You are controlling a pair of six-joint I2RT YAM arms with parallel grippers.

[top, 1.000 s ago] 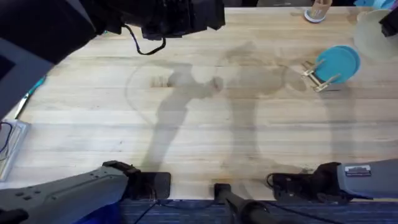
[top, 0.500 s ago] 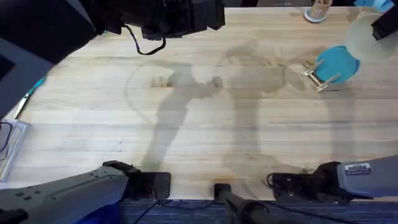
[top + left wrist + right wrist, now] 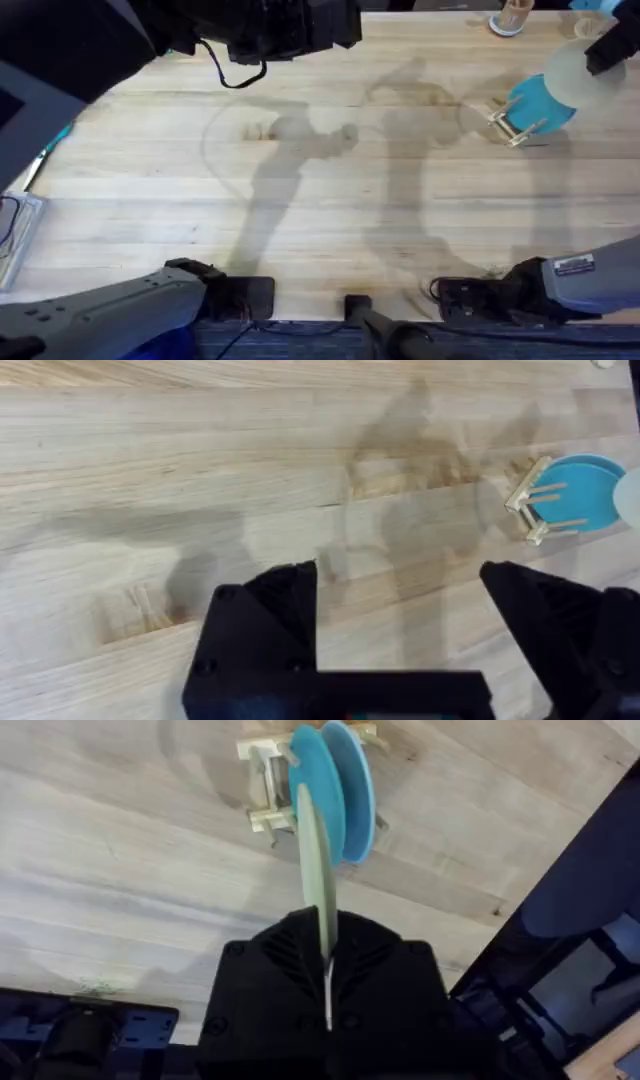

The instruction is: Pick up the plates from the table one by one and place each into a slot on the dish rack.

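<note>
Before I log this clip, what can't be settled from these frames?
- Overhead: the right gripper is cut by the frame edge; the pale plate shows blurred.
- Right wrist: whether the pale plate has entered a slot of the dish rack beside the teal plate; it is seen edge-on.
- Overhead: the left arm looms dark, hiding the table beneath.

teal-blue plate [image 3: 350,790] | pale yellow-green plate [image 3: 318,870] | light-wood dish rack [image 3: 270,785] | pale plank table [image 3: 330,220]
</note>
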